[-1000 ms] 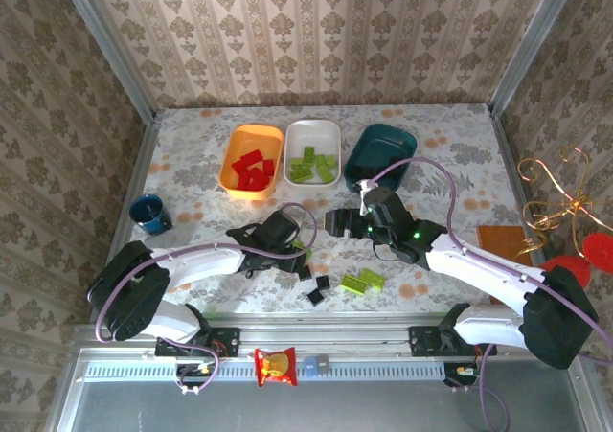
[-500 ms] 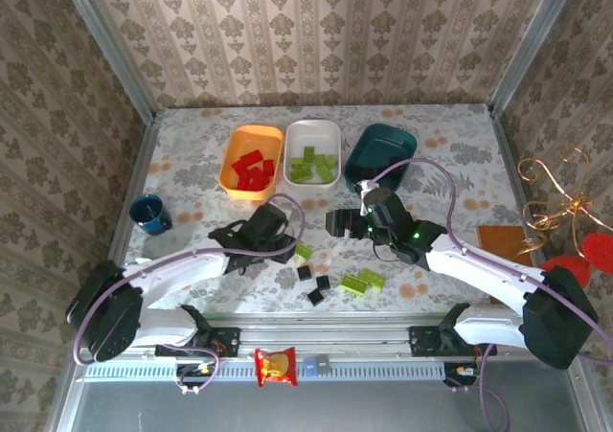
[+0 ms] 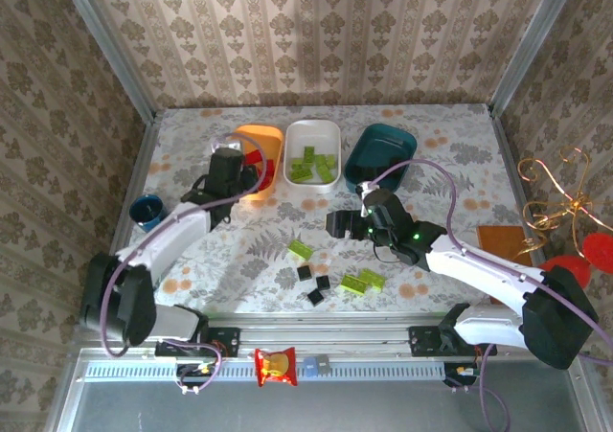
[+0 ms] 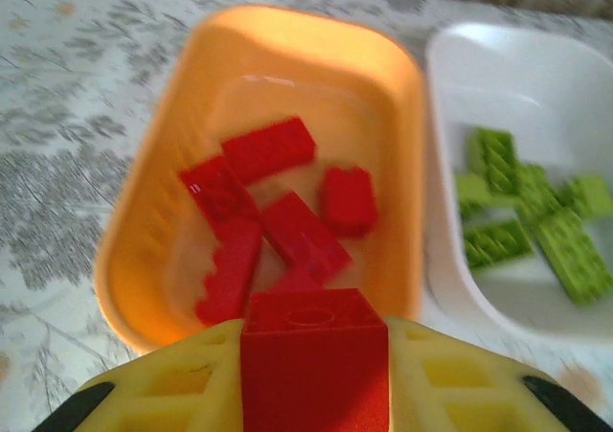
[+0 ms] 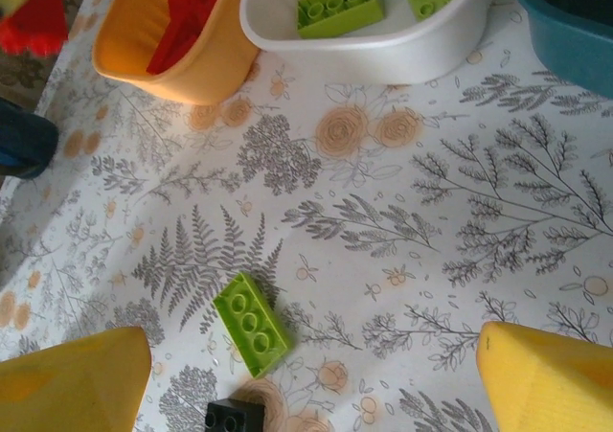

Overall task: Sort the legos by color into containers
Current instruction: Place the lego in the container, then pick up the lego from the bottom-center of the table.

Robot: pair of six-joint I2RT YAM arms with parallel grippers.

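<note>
Left hand | grips red lego | over orange tray

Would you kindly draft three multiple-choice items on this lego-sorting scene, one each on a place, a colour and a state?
1. Where do the black bricks lie? A) on the table B) in the teal tray C) in the white tray
2. What colour is the brick in the left gripper? A) lime B) red C) black
3. How is the right gripper? A) open, holding nothing B) shut on a brick C) shut, holding nothing
Answers: 1 A, they lie loose between the arms; 2 B, red shows between its jaws; 3 A, its jaws stand wide apart, nothing between.
</note>
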